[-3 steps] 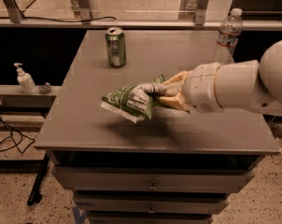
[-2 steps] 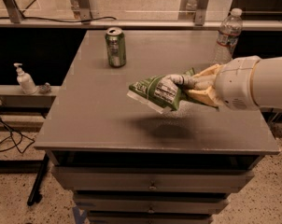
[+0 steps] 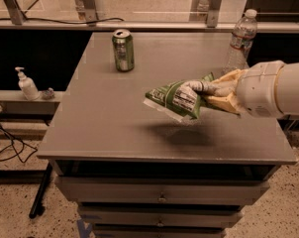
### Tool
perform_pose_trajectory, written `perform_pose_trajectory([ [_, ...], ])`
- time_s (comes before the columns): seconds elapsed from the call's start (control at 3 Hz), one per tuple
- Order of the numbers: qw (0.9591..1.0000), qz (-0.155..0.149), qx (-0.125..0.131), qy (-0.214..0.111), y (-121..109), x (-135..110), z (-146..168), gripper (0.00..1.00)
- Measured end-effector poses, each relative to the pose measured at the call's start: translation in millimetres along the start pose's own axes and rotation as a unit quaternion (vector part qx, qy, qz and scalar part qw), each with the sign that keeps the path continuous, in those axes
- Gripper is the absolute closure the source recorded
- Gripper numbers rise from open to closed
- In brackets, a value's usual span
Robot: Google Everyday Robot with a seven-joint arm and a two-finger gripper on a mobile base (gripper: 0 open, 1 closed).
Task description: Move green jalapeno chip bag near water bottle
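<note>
My gripper (image 3: 201, 90) is shut on the green jalapeno chip bag (image 3: 173, 99), a crumpled green foil bag with white panels. It holds the bag in the air above the right half of the grey table (image 3: 105, 118), casting a shadow below. The water bottle (image 3: 240, 39), clear with a white cap and a label band, stands upright at the table's far right corner, behind and to the right of the bag. My white arm reaches in from the right edge.
An upright green drink can (image 3: 123, 50) stands at the table's far middle-left. A white pump dispenser bottle (image 3: 27, 85) sits on a low shelf left of the table. Drawers are below the tabletop, and cables lie on the floor at left.
My gripper has carried the chip bag to the right, toward the water bottle's side.
</note>
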State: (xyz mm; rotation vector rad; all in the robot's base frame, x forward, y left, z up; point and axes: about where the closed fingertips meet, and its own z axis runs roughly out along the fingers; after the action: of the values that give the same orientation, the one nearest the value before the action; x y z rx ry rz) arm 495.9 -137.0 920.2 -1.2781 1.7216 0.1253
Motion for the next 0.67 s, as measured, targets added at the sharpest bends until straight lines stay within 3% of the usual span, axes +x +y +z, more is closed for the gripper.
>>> perform_pose_trajectory([
  [0.67,0.9973,-0.044,0.05,0.032,-73,60,-8,1.0],
])
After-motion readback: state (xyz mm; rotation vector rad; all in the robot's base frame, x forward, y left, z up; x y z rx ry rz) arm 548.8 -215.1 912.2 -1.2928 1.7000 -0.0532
